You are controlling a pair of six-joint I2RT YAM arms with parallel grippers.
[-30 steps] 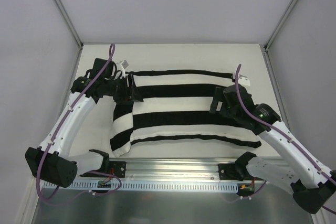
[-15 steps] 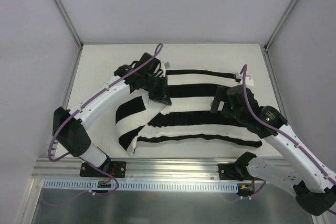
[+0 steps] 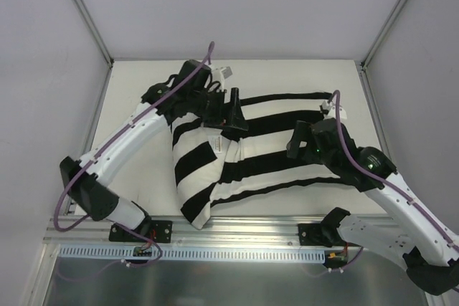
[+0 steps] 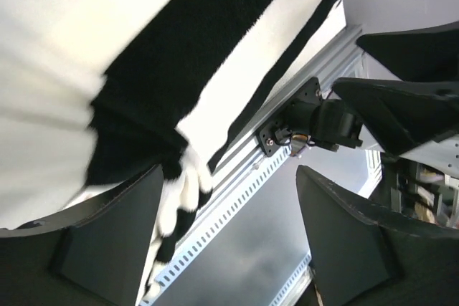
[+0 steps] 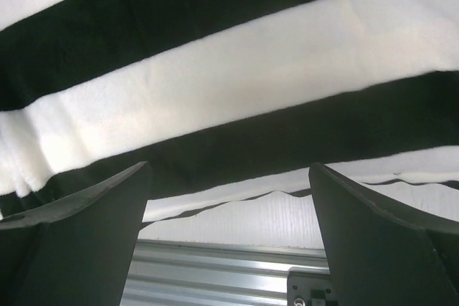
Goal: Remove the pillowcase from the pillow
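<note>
The black-and-white striped knit pillowcase (image 3: pixel 237 152) lies mid-table over the pillow, its left end lifted and folded rightward, we judge, with our left gripper (image 3: pixel 233 116) open above it, while our right gripper (image 3: pixel 297 145) hovers over the far-right end, its fingers spread.

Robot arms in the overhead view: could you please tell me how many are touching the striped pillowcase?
0. The left arm hovers above it; the right arm hovers above its right end.

Even soft light, blurred wrist close-ups
</note>
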